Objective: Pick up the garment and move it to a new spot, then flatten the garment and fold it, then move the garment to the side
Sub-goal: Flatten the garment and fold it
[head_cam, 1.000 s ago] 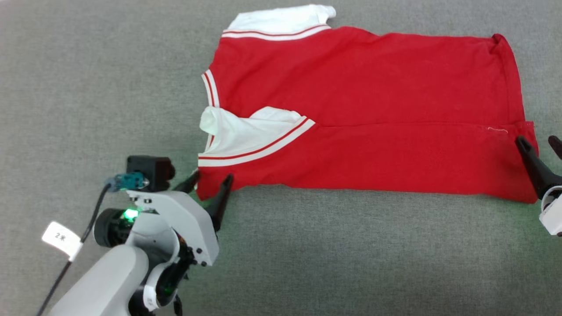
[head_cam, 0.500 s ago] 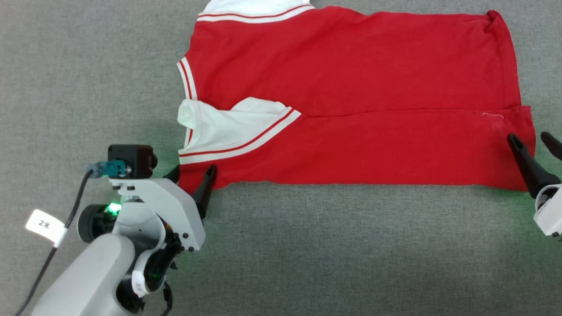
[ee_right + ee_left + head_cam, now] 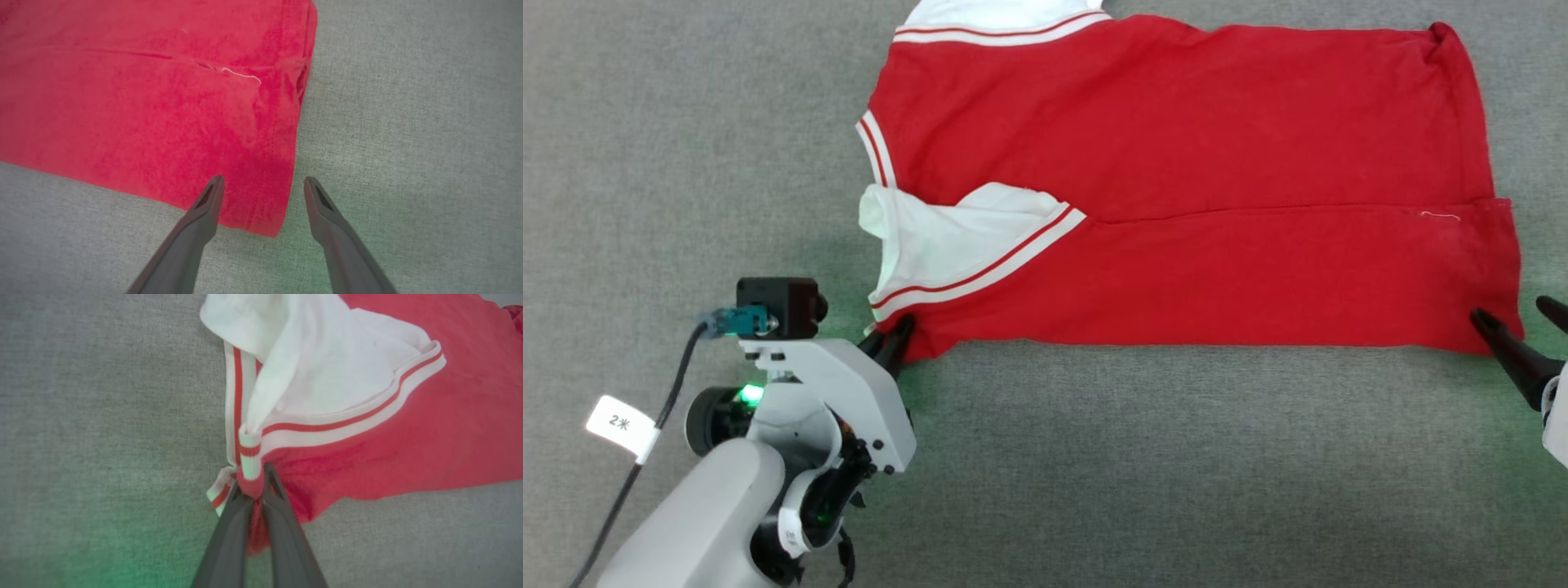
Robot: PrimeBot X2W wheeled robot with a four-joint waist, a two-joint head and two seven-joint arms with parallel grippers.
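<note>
Two garment point(image 3: 1176, 163) corners, left jaws pinching, right jaws astride

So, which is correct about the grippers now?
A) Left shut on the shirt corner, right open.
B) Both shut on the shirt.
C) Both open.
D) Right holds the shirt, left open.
A: the left gripper pinches a corner of the shirt between closed fingers; the right gripper has its fingers spread apart at the other corner.

Red garment point(image 3: 1176, 163), white red-striped sleeve ends. Lies flat on grey mat point(image 3: 1094, 474), long edge folded over; white sleeve laid across body, one corner bunched.
</note>
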